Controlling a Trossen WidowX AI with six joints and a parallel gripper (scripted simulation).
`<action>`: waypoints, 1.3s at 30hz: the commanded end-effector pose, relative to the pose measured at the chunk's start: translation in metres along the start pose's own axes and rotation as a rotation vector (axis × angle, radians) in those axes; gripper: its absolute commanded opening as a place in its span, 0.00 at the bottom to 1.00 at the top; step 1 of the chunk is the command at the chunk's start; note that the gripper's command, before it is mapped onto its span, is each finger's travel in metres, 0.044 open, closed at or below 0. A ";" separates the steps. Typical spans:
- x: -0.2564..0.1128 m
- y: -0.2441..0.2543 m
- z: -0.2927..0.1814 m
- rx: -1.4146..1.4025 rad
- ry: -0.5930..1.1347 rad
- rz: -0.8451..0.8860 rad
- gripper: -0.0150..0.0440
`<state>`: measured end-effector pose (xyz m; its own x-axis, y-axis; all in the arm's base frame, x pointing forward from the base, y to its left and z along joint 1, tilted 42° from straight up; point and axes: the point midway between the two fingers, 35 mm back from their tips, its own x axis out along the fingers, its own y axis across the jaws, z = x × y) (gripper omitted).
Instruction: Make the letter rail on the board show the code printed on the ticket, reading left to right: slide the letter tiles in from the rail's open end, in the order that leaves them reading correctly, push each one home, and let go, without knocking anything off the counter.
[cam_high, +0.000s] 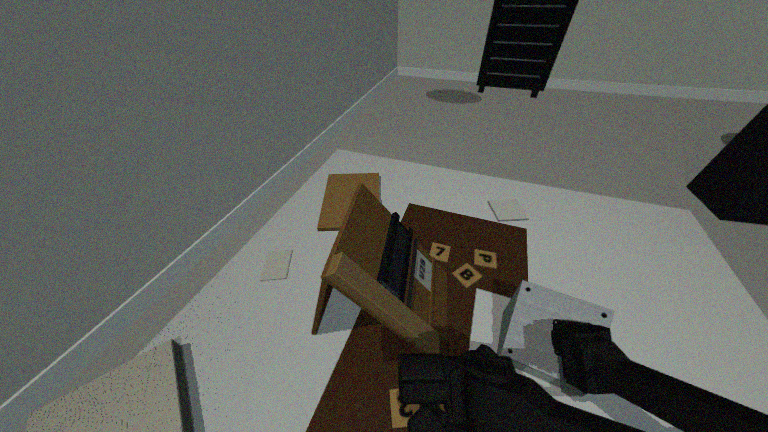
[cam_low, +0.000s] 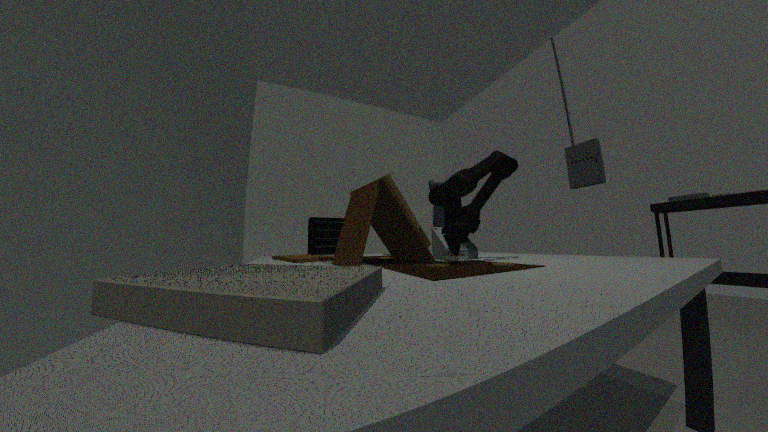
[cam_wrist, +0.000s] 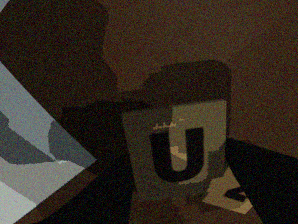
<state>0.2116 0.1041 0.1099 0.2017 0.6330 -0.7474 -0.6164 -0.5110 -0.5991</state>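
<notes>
My gripper (cam_wrist: 177, 152) (cam_low: 455, 252) is shut on the U tile (cam_wrist: 215, 117), which faces the wrist camera between the fingers, low over the brown mat (cam_high: 510, 236). Whether it touches the mat is unclear. Another tile (cam_wrist: 225, 197) (cam_high: 396, 411) lies beside it, its character partly hidden. Tiles 7 (cam_high: 440, 251), P (cam_high: 485, 258) and B (cam_high: 467, 274) lie flat beyond the board. The black rail (cam_high: 394, 263) runs along the sloped board (cam_high: 362, 225); no tile shows in it. The ticket (cam_high: 423, 270) below it seems to read U2S. The fingertips are hidden in the top view.
A thick wooden bar (cam_high: 375, 292) slants from the board's top to the mat, between gripper and rail. The arm's metal base plate (cam_high: 563, 306) is to the right. A wooden panel (cam_high: 349, 198) lies behind the board; a speckled slab (cam_low: 214, 311) lies on the counter.
</notes>
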 end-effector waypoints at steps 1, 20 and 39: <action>0.000 0.000 0.000 0.001 0.000 0.000 0.25; -0.010 -0.027 -0.026 0.198 0.058 -0.068 0.25; -0.026 -0.059 -0.060 0.442 0.112 -0.168 0.25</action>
<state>0.2795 0.0860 0.1439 0.3745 0.6126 -0.6961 -0.8155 -0.1397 -0.5617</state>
